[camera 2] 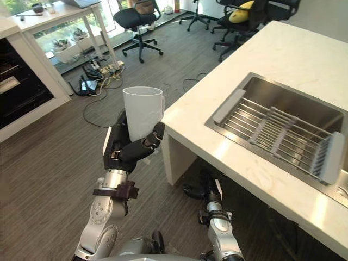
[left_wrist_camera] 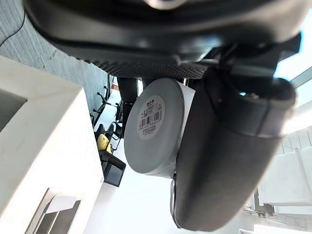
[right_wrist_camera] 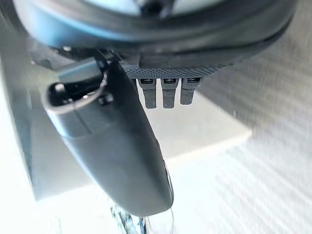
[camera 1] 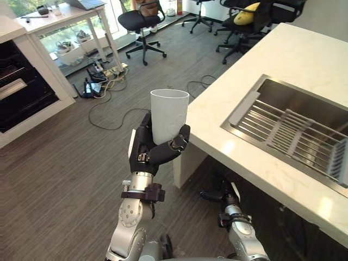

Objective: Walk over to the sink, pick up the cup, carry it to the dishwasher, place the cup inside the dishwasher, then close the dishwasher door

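Carrying step: left hand (camera 1: 147, 154) is clamping the upright cup (camera 1: 169, 115) mid-frame; right hand (camera 1: 214, 194) is hanging slack, lower centre. Next is walking toward the dishwasher (camera 1: 22, 92), probably upper left.

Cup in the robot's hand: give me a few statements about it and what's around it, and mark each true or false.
1. The left hand holds the cup. True.
2. The cup lies on its side. False: it is upright, open end up.
3. The cup stands in the sink. False: it is held off the counter, beside its corner; the sink holds a metal rack.
4. An office chair stands on the floor beyond the cup. True.
5. The right hand rests on the counter. False: it hangs low, below the countertop.
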